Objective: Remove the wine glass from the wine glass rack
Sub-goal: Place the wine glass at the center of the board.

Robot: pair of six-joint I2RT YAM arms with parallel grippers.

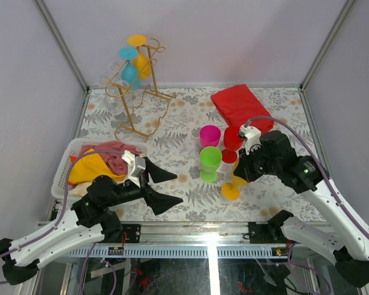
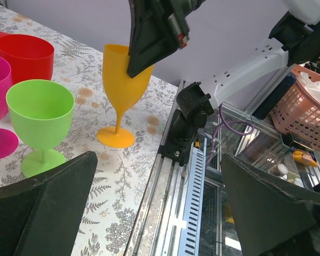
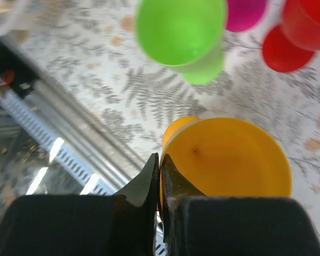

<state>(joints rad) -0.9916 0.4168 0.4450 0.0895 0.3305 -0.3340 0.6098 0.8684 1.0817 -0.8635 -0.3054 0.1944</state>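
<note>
Table point(image 1: 178, 123): floral top, carries everything listed below.
Wine glass rack point(image 1: 135, 101): upright at upper left of the top view. A yellow glass point(image 1: 141, 64) and a teal glass point(image 1: 130, 72) hang on it inverted, feet up, well apart from both grippers.
Basket point(image 1: 61, 175): white, at left edge beside the left arm. Holds yellow and pink cloths.
Left gripper point(image 1: 179, 188): jaws spread wide, empty, lower left of centre.
Right gripper point(image 3: 159, 162): fingers pinched onto the rim wall of the orange wine glass point(image 2: 116, 80).
Orange wine glass: off the rack, lower centre, directly under the right gripper. Long axis vertical, foot just above table. Green glass point(image 1: 210, 158) is just beside it.
Judgement: letting go comes next. The left arm is nearer the rack.
</note>
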